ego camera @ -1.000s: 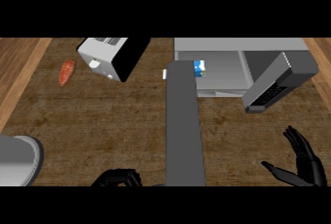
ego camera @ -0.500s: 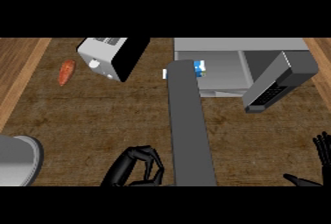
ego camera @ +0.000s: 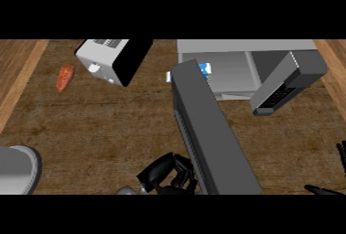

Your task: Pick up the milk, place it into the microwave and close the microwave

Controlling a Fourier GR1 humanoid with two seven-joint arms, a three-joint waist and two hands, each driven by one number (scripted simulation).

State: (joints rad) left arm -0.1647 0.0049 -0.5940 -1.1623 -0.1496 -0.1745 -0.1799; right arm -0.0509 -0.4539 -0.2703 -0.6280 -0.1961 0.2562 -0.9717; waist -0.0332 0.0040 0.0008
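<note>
The microwave [ego camera: 233, 49] stands at the back right, and its long grey door [ego camera: 211, 135] swings open toward me across the middle of the counter. A white and blue milk carton [ego camera: 205, 69] shows inside the microwave's opening, half hidden behind the door's far end. My left hand [ego camera: 164, 175] is low in the view, fingers curled, right against the left face of the door near its free end, holding nothing. Only the fingertips and thumb of my right hand [ego camera: 342, 153] show at the lower right edge, spread and apart from everything.
A white and black toaster [ego camera: 108, 59] stands at the back left, with an orange vegetable [ego camera: 65, 77] to its left. A grey round vessel [ego camera: 15, 165] sits at the lower left edge. A dark panel [ego camera: 287, 82] leans at the microwave's right side.
My left hand has come up from the lower edge to the door's left face. My right hand has drawn back to the right and down, nearly out of view.
</note>
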